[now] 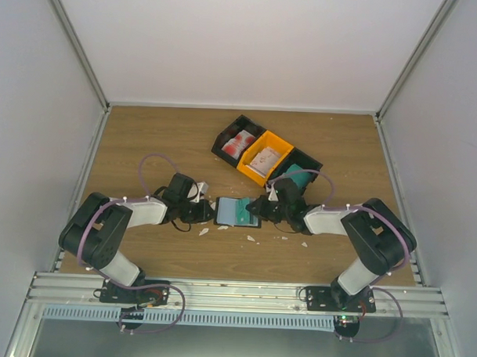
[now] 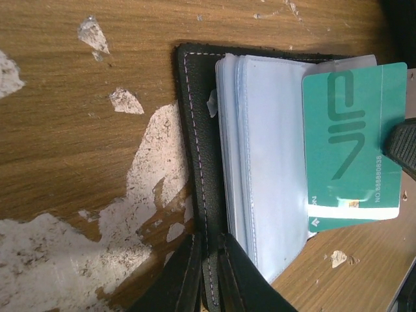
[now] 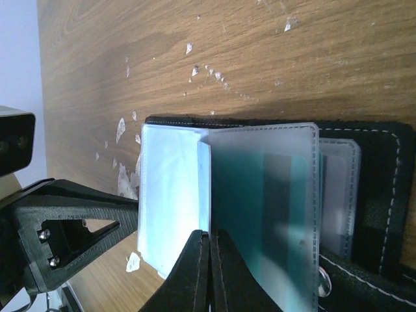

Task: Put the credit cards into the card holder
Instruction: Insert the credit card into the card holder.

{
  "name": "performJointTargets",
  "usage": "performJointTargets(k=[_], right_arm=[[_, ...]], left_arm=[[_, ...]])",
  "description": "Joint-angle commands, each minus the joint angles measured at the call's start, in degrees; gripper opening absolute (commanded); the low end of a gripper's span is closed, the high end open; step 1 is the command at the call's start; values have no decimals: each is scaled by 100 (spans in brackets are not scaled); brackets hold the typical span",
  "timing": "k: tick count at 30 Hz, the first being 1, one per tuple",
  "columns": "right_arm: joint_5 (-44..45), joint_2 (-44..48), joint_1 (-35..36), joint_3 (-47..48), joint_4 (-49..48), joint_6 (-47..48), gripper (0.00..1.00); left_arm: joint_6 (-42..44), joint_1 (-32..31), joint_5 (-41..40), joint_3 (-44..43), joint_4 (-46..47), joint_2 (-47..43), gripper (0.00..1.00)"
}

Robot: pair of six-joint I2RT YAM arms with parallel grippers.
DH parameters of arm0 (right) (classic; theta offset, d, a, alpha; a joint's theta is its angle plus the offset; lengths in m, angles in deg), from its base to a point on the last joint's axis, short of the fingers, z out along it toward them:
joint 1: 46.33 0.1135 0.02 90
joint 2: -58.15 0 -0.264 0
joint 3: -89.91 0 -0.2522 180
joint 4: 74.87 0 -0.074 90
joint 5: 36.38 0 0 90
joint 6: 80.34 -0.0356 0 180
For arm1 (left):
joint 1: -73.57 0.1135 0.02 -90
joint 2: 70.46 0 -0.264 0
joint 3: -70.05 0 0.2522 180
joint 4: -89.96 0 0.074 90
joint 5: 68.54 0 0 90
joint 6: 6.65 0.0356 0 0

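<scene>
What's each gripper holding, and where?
Right gripper pinches the teal card by its outer edge; left gripper clamps the card holder by its cover's edge.

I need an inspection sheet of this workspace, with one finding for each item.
Surface: wooden table, worn white patches beside the holder.
Job's things: card holder lies open; teal credit card partly in a sleeve; other credit cards in three bins.
Clutter: white scraps scattered near the holder.
Tools: left tool slightly open on the holder's cover; right tool shut on the teal card.
Cables: purple cables loop along both arms.
Surroundings: white walls; metal rail at the near edge.
</scene>
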Motion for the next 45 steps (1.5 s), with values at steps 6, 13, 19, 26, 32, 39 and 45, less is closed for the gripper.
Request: performJointTargets(k=[6,13,19,26,32,39,45], right_arm=[[752,136,53,-206,183,-313,0],[377,-164,122,-79,55,-277,1],[159,-515,221,48,-68,-284,1],[14,-729,239,46,-291,-419,1],[125,-673,316,-8,-224,-656,1],[622,-133,326,-389,137,-974,1],[532,-161,323,-308,191,-942,0]], left_arm=[[-2,7,-4,153,-72,31,11],[-9,-1,53,154,139,74,10],[-1,9,82,129,151,75,10],[25,11,129,124,157,117,9],[52,9,115,108,118,96,9],[-34,13,-454,163,8,-338,6],[-77,11,-547,179,149,-925,5]])
